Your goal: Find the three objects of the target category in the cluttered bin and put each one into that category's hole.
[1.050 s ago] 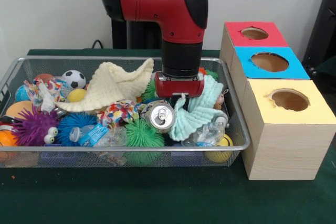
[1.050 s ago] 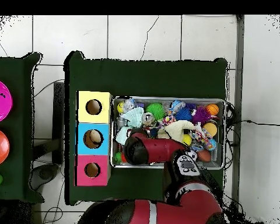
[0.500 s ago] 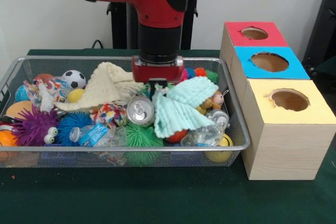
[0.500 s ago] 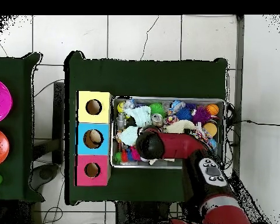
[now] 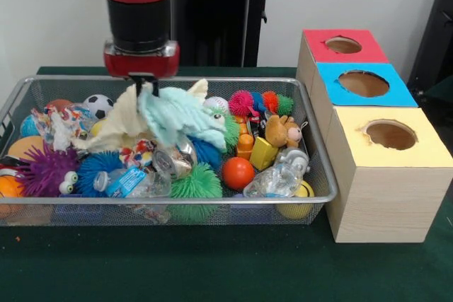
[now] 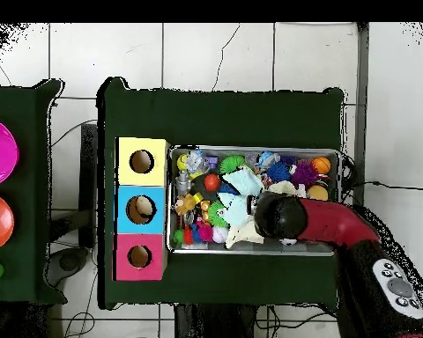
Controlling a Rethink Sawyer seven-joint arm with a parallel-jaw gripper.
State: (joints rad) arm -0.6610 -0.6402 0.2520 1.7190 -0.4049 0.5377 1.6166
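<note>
Bin [image 5: 322, 196], wire mesh, crammed with toys. Boxes [image 5: 386, 175], three, beyond its yellow-hole end. Gripper [image 5: 144, 84], closed on mint cloth [image 5: 180, 114], which we see hanging below the fingers, trailing toward the boxes, over the bin's middle.

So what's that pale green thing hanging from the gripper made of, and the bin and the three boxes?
The pale green cloth looks like soft knitted or terry fabric: it drapes in folds under the gripper and shows a nubby texture. The bin is bare silvery wire mesh, see-through at its walls. The boxes look like light wood or plywood with grain lines on the sides; their tops are matte red, blue and yellow.
</note>
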